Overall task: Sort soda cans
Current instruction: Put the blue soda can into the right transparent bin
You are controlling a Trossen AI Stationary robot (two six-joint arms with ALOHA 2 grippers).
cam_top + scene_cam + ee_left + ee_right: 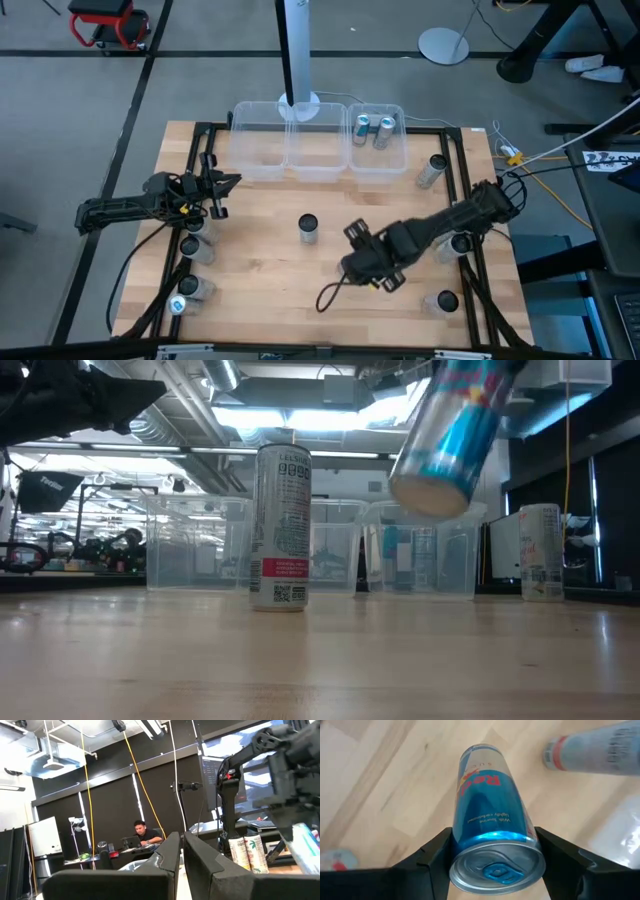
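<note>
A blue-and-silver soda can (pixel 487 815) hangs above the table's middle right, with my right gripper (pixel 495 862) shut on it; the low view shows the held can (pixel 455 435) tilted and off the wood. From above, my right gripper (pixel 365 268) hides that can. A silver can (pixel 308 229) with a dark top stands on its base at the table's centre. Two blue cans (pixel 372 129) stand in the right clear bin (pixel 400 150). My left gripper (pixel 225 185) waits shut over the left side, its fingers (pixel 182 855) together. My right gripper pinches the can's wall just under its top rim (pixel 465 847) between its two fingers (pixel 437 857), one on each side. The fingers come from above, pointing steeply down. The can is lifted clear and tilted, its bottom end (pixel 430 495) lowest.
Three clear bins (pixel 260 150) line the far edge around a white post (pixel 297 60). More cans stand near the left edge (pixel 190 247) (pixel 195 288) and the right edge (pixel 432 170) (pixel 455 245) (pixel 440 302). Bare wood lies in the near middle.
</note>
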